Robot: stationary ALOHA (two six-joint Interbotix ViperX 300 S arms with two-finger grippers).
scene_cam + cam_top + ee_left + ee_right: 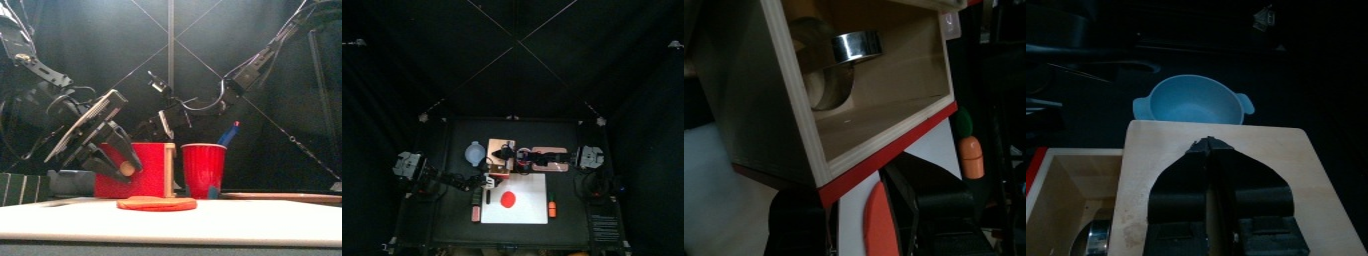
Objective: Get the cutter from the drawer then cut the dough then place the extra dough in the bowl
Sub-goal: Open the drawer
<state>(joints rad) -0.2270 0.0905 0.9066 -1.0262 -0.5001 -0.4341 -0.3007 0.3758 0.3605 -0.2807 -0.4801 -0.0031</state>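
Observation:
The pale wooden box stands behind the white cutting board. Its drawer is pulled out, red drawer front toward the board. Inside the drawer lies the round metal cutter, also seen in the right wrist view. My left gripper is open at the drawer front's lower corner, its jaws on either side of that edge. My right gripper is shut and rests on the box's top. A flat red dough disc lies on the board. The blue-grey bowl sits left of the box.
A red cup with a blue toy knife stands right of the box. An orange toy lies at the board's right edge, and a small red thing lies off its left edge.

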